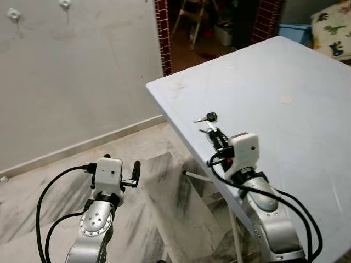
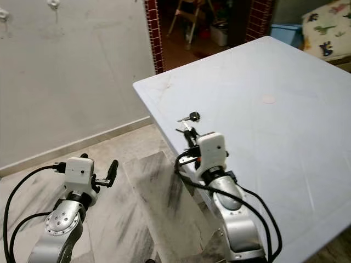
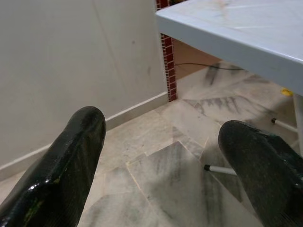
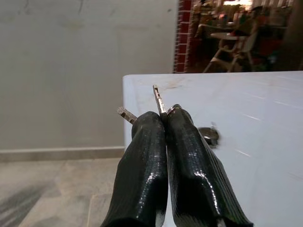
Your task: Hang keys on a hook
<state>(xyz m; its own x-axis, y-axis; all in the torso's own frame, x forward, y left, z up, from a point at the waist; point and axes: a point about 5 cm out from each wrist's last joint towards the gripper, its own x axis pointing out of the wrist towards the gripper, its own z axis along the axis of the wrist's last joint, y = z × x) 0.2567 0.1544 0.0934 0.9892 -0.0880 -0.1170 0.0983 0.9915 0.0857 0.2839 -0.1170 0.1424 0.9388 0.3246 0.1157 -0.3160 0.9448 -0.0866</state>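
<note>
From the head, the right pincer (image 1: 214, 133) was clenched on the keys (image 1: 207, 118) just above the desk (image 1: 290, 76), the hooks (image 1: 14, 15) well off to its left, up the wall. In the right wrist view a key blade stuck out past the fingertips (image 4: 163, 124); the left pincer (image 3: 161, 156), released, hung over the floor.

My right end effector (image 1: 211, 130) sits low over the left edge of the pale counter (image 1: 285, 71), its fingers pinched on the keys (image 4: 161, 106). Ahead of it another key lies on the counter surface. Beyond the counter edge to its left, bare floor (image 1: 137, 164) leads to the grey wall (image 1: 82, 71), where two hooks (image 1: 13, 13) sit high up. My left end effector (image 1: 131, 175) hangs over that floor, fingers apart.
</note>
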